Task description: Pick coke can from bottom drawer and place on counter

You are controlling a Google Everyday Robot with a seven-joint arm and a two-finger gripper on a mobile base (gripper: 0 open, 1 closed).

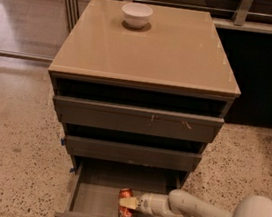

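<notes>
My hand [130,203] is raised above the bottom drawer's floor, right against the coke can [124,212]. The arm [197,214] reaches in from the right, across the drawer's right side. Straight above that spot the pulled-out drawer is open. Further back the middle drawer [132,154] front hangs over it, and higher up come the top drawer [137,120] front and the counter's [153,57] front edge. The drawer floor left of the can is bare. On the counter a white bowl [136,14] stands near the far edge, left of centre. I see the near half and the right side as free surface.
</notes>
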